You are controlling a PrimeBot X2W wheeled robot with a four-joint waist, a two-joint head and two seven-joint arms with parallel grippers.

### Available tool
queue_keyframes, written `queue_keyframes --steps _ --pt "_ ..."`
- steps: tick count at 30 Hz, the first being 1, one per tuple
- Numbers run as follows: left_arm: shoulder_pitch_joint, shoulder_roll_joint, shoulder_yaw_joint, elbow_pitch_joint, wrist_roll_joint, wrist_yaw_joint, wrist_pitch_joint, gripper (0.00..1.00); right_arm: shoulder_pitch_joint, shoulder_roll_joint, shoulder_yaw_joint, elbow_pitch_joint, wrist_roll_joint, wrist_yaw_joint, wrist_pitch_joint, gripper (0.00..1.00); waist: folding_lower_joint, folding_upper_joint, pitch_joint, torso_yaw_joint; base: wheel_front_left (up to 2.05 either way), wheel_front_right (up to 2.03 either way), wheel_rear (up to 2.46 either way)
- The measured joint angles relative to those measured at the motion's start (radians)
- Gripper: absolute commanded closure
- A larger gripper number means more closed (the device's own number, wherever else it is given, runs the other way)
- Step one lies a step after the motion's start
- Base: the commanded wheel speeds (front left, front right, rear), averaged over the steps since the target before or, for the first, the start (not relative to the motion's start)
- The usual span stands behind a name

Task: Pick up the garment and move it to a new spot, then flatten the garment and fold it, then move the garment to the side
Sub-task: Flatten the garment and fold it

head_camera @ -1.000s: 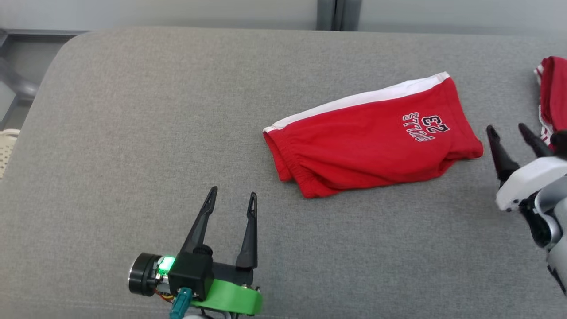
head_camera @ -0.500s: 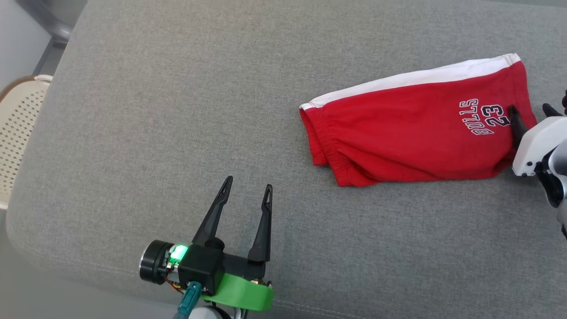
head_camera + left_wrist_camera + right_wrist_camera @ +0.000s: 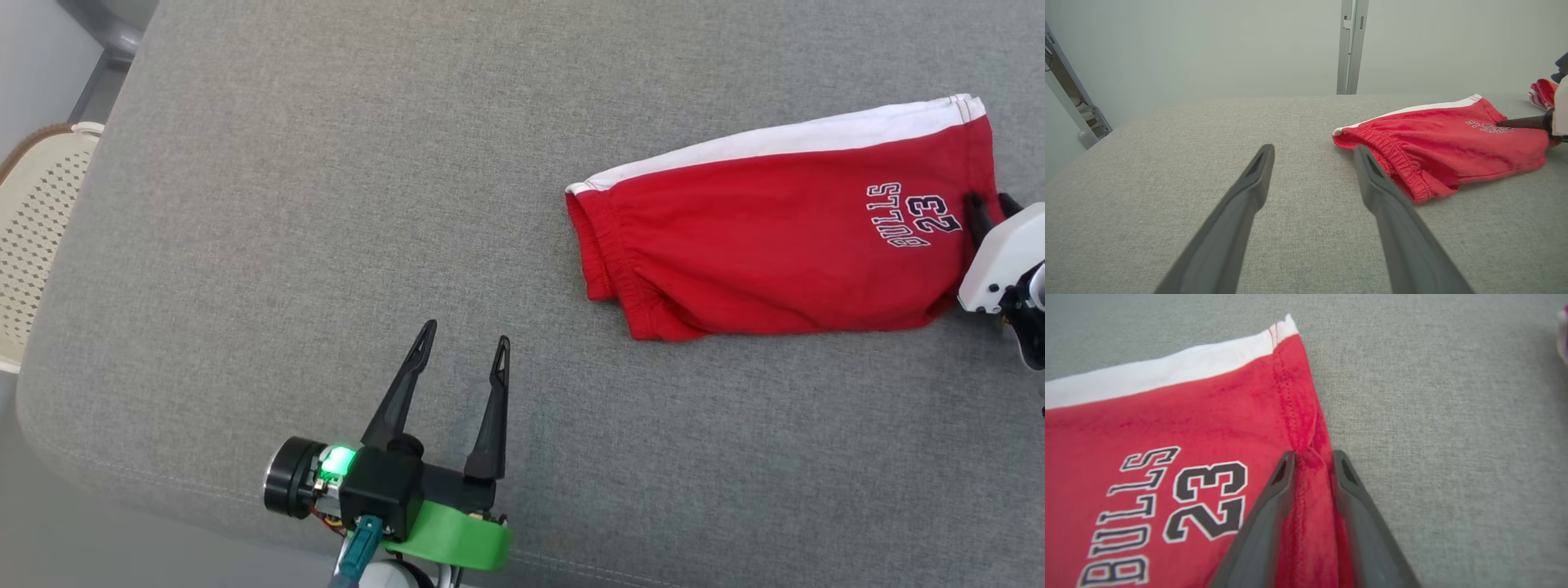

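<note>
The garment is a pair of red shorts (image 3: pixel 767 245) with a white side stripe and "BULLS 23" print, lying folded flat on the grey cushioned surface (image 3: pixel 326 204). My right gripper (image 3: pixel 988 208) sits at the shorts' right hem, with its white wrist at the frame edge. In the right wrist view the gripper (image 3: pixel 1312 457) is closing on a bunched ridge of that red hem (image 3: pixel 1310 490). My left gripper (image 3: pixel 465 335) stands open near the front edge, well left of the shorts (image 3: pixel 1437 143). Nothing lies between the fingers of the left gripper (image 3: pixel 1313 150).
A second red and white garment (image 3: pixel 1541 92) lies further right on the surface, its edge (image 3: pixel 1564 335) also in the right wrist view. A cream perforated basket (image 3: pixel 33 237) stands off the surface's left end. The cushion's rounded front edge (image 3: pixel 163 482) runs below my left gripper.
The head camera turned and tilted, shifting the whole picture. My right gripper moved in from open beside the shorts onto their right hem and began closing on it. The left gripper stayed open.
</note>
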Motion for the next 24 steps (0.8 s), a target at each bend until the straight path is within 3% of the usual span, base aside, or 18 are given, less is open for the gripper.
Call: queue_keyframes --steps 2,3,4,5,14,24 --pt "0.0 0.0 0.0 0.0 0.006 0.0 0.0 0.0 0.007 -0.002 0.002 -0.007 0.018 0.0 0.007 0.56 0.0 0.0 -0.003 -0.005 0.0 0.0 0.0" --pt "0.0 0.0 0.0 0.001 0.011 0.0 0.0 0.0 0.009 -0.003 0.006 -0.012 0.024 0.001 0.011 0.62 0.0 0.0 -0.005 -0.008 0.0 0.0 0.0" --pt "0.0 0.0 0.0 0.001 0.011 -0.001 0.0 0.0 0.011 -0.004 0.008 -0.016 0.032 0.001 0.018 0.74 0.0 0.0 -0.005 -0.01 0.0 0.0 0.0" --pt "0.0 0.0 -0.001 0.004 0.012 -0.002 0.0 0.0 0.016 -0.005 0.01 -0.021 0.04 0.001 0.021 1.0 0.0 0.0 -0.006 -0.012 0.0 0.0 0.0" --pt "0.0 -0.001 0.011 0.014 0.015 -0.001 0.0 0.0 0.061 -0.029 0.029 -0.066 0.065 0.001 -0.014 1.0 0.0 0.0 -0.012 -0.041 0.0 0.0 0.0" --pt "0.004 -0.001 0.032 0.016 0.02 -0.004 0.0 0.0 0.157 -0.086 0.025 -0.132 0.028 0.0 -0.078 1.0 0.0 0.0 -0.048 -0.143 0.0 0.0 0.0"
